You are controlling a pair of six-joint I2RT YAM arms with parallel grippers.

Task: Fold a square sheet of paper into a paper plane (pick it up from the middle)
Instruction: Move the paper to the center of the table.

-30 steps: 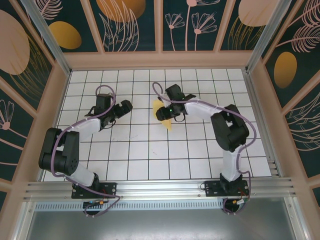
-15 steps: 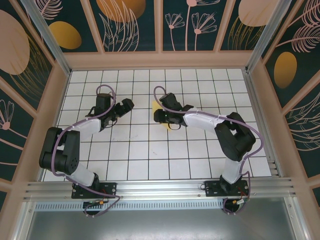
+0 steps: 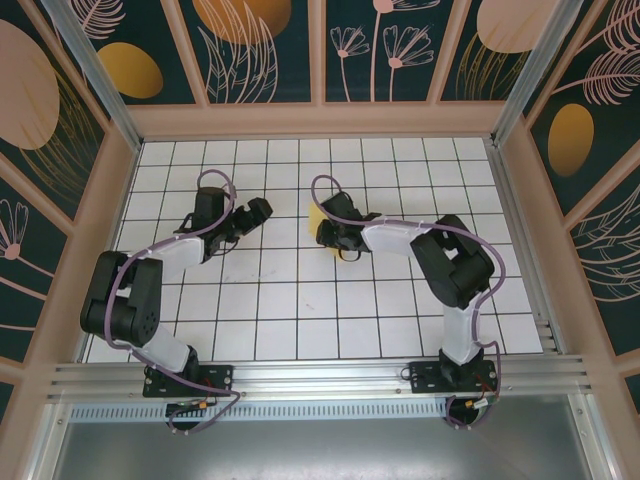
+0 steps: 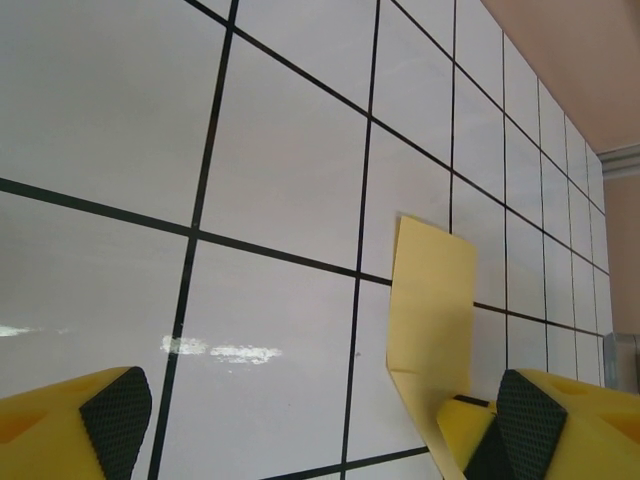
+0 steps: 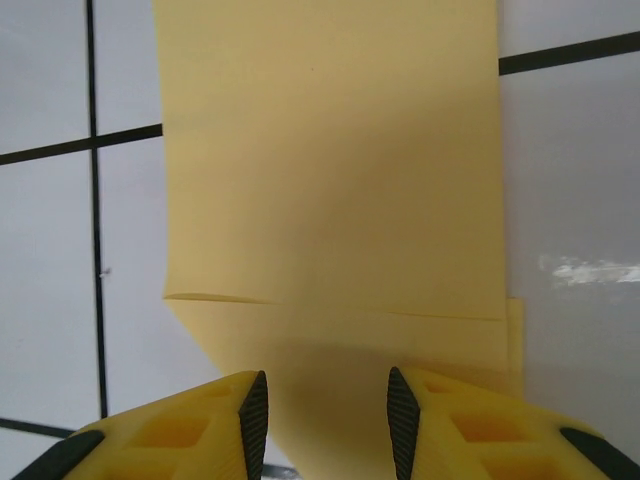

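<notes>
Up close, fold line (image 5: 335, 307) across yellow sheet (image 5: 330, 170)

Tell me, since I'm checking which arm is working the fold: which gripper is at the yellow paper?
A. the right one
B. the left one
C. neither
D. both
A: in the right wrist view the right gripper has the yellow paper running between its fingers, while from above the left gripper hangs open over bare tiles, apart from the sheet.
</notes>
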